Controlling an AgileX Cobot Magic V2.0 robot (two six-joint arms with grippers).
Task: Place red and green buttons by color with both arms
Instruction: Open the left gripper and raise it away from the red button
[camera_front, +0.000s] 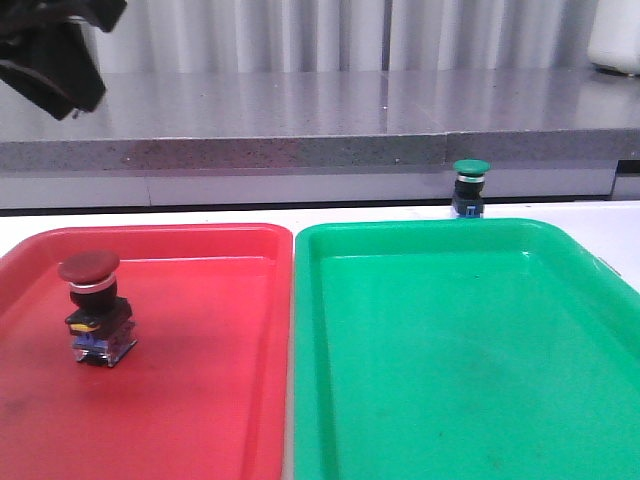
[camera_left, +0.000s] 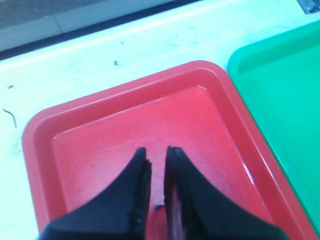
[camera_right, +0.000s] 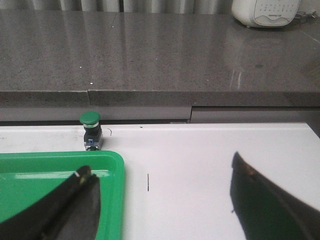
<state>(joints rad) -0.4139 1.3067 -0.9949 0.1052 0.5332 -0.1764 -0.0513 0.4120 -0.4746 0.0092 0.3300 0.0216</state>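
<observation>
The red button stands upright inside the red tray, in its left part, with its dull-red cap on top and its black body on the tray floor. My left claw is not touching it; in my left wrist view I see the floor of the red tray under my 2 fingers, and the button shows in part at the bottom, between and behind them. These fingers are almost together, with only a thin slit between the tips, and they hold nothing. In the front view my left arm hangs high at the upper left corner, well above the tray.

The green button stands upright on the white table, just behind the far rim of the green tray, not inside it. My right claw is well short of the green button, over the corner of the green tray. Its 2 fingers are spread wide apart and empty.
</observation>
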